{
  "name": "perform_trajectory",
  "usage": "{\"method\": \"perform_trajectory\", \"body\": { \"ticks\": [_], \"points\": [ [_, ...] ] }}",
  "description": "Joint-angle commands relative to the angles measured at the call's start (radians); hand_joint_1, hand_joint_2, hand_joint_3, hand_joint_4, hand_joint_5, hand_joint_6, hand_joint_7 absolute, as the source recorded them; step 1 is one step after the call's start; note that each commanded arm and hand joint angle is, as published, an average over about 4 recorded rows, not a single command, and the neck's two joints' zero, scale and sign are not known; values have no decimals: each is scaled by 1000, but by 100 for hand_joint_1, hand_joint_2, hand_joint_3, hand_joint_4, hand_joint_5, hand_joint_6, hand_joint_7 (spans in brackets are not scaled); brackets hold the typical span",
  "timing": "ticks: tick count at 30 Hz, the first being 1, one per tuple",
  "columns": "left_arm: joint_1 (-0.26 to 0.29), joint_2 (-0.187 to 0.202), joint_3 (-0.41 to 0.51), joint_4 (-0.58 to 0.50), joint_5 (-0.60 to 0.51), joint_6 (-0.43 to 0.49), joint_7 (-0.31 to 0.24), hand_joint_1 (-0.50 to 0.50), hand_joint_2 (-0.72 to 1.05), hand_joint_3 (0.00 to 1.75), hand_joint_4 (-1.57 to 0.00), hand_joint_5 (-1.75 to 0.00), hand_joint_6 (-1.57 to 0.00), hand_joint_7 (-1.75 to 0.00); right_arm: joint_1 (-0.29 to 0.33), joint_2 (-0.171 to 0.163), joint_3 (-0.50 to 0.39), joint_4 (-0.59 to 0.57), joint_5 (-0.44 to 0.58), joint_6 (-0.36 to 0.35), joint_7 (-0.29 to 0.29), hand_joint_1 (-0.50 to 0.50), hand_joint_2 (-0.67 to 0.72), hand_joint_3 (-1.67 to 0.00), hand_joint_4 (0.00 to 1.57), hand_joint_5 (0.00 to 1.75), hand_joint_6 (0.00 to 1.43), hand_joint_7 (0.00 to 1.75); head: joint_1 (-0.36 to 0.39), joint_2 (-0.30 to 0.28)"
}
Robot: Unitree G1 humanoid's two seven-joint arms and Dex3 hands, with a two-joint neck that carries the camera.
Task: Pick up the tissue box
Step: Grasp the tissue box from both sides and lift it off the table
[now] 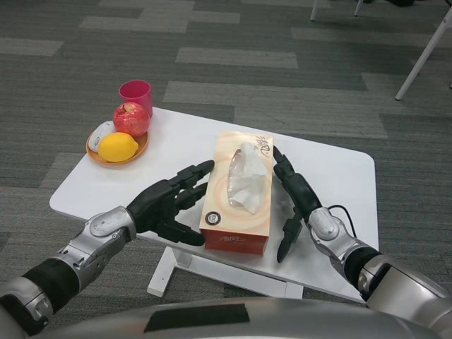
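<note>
- Your orange cardboard tissue box [236, 201], white tissue poking from its top, lies near the front edge of the white table [339, 169], between both hands.
- Your left hand [169, 201] is released, fingers spread just beside the box's left wall.
- Your right hand [293, 194] lies outstretched along the right wall, grasping nothing.
- Press both palms inward evenly before lifting; uneven pressure could crush or twist the cardboard.

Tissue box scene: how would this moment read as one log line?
tissue box: on table, not lifted | left hand: open, beside it | right hand: open, against other side
</note>
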Motion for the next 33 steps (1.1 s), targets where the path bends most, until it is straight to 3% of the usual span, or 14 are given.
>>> {"method": "perform_trajectory", "body": {
  "ticks": [1,14,26,33],
  "points": [
    [-3,-15,10,-29,-4,-12,-4,50,87,2,0,-10,0,0,-11,9,2,-2,-3,-12,-6,-38,60,0,6,0,0,0,-2,-1],
    [4,-50,24,-34,-8,-15,-2,50,78,0,0,-10,0,0,-11,21,12,-5,-3,-15,-29,-38,60,-4,17,0,0,0,-5,0],
    [19,-84,49,-25,-6,-15,-2,50,78,2,0,-10,0,0,-11,45,1,6,-5,-21,-29,-42,34,0,40,17,0,2,-4,2],
    [20,-86,53,-24,-8,-15,-2,50,80,0,0,-10,0,0,-11,45,4,6,-6,-26,-29,-35,15,0,71,56,0,0,-1,2]
  ]
}}
